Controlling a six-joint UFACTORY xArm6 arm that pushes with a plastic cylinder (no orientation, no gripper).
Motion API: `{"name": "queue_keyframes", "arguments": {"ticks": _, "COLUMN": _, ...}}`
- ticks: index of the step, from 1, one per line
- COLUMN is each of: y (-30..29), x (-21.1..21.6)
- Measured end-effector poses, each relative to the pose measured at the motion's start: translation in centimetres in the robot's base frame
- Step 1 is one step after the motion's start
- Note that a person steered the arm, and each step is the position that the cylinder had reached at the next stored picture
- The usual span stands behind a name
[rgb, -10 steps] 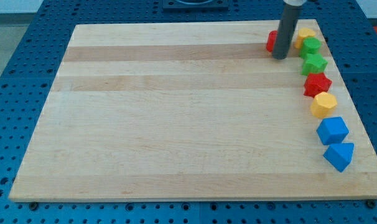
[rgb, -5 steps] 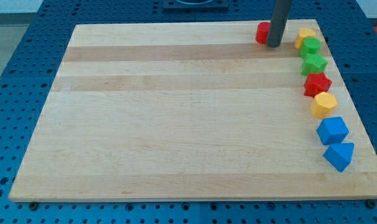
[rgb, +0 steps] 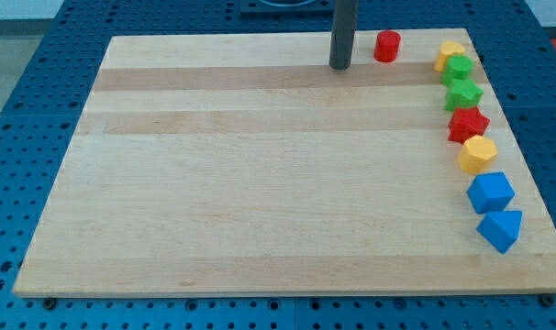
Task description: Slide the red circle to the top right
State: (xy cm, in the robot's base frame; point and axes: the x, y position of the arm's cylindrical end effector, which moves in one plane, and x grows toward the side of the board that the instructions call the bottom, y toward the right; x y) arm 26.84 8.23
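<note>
Camera view: my tip left of red circle, seemingly apart.

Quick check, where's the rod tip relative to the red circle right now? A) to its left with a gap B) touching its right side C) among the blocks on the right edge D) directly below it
A: my tip stands to the view's left of the red circle, with bare board showing between them, so they are apart.

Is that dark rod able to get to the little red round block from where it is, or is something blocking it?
Probably yes. My tip sits just to the view's left of the red circle, with only bare board between them.
</note>
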Motion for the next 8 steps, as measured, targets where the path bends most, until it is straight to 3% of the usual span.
{"name": "queue_keyframes", "arguments": {"ticks": 3, "y": 6.0, "x": -3.7}}
{"name": "queue_keyframes", "arguments": {"ticks": 8, "y": 7.0, "x": -2.6}}
